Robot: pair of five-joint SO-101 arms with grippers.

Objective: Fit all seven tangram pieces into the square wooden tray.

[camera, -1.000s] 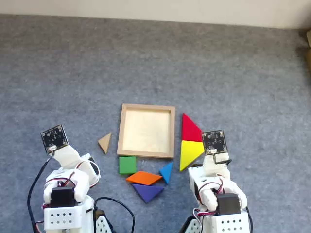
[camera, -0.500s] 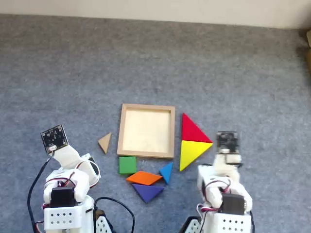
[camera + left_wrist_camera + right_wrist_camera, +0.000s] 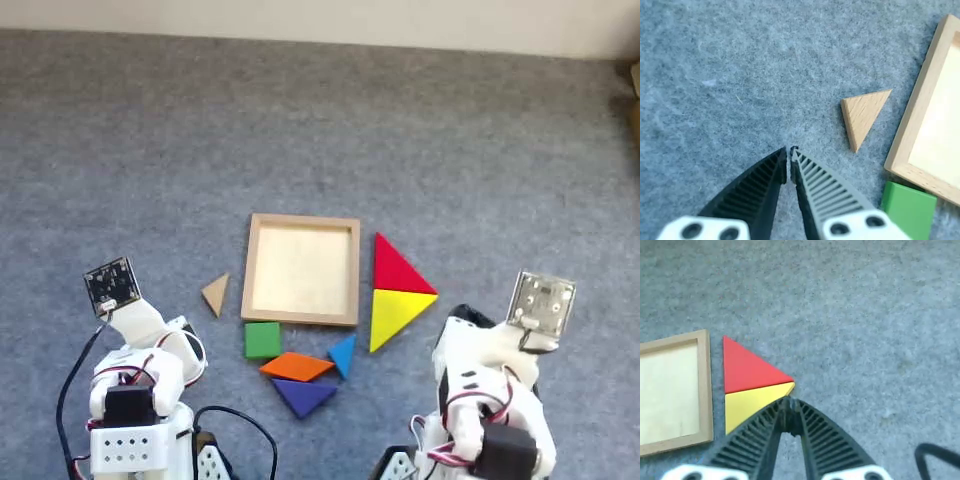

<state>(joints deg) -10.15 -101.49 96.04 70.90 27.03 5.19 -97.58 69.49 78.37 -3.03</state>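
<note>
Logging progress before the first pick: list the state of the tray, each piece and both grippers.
wooden tray, empty
yellow triangle, outside the tray
red triangle, outside the tray, against the yellow triangle
green square, outside the tray
orange parallelogram, outside the tray
blue triangle, outside the tray
purple triangle, outside the tray
plain wooden triangle, outside the tray
left gripper, shut, empty
right gripper, shut, empty

A lone triangle (image 3: 862, 116) lies just ahead of the left end effector (image 3: 789, 150), the tray (image 3: 921, 100) beyond it. Between the right end effector (image 3: 789, 400) and the tray, a farther triangle (image 3: 746, 368) touches a nearer triangle (image 3: 742, 405). A square piece (image 3: 262, 340), parallelogram (image 3: 296, 367), small triangle (image 3: 343, 354) and medium triangle (image 3: 304, 396) lie between the end effectors.
</note>
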